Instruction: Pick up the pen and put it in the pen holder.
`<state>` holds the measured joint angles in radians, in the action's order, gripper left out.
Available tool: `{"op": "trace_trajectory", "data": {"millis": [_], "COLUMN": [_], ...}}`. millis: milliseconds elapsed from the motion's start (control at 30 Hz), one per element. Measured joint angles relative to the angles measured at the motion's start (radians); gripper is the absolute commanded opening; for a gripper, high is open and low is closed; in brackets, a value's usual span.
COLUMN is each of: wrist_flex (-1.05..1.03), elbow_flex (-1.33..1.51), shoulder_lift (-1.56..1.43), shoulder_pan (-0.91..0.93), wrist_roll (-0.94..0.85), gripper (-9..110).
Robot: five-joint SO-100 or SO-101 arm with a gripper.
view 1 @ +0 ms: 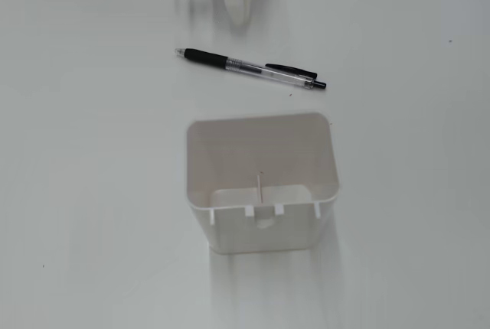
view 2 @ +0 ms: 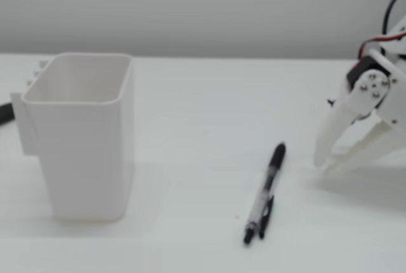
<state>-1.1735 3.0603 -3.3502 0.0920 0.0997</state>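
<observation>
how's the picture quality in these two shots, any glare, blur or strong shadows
In the top-down fixed view the light is flat and washed out; the white holder nearly blends into the table, and the pen casts only a thin shadow. In the side fixed view everything is slightly soft, the claw most of all, with faint shadows under holder and pen. No hard glare in either.

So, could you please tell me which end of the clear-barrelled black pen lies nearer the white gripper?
The black rubber-grip tip end of the clear-barrelled black pen lies nearest the white gripper; the clip end points away.
</observation>
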Motion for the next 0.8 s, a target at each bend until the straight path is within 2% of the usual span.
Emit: {"op": "trace_trajectory", "data": {"millis": [667,800], "wrist_flex": [0.000,0.035], "elbow_flex": [-0.021,-0.109], "shoulder_lift": [0.000,0.003], "shoulder_pan": [0.002,0.067], "wrist_roll": [0.009,0.009], "gripper": [0,2]}}
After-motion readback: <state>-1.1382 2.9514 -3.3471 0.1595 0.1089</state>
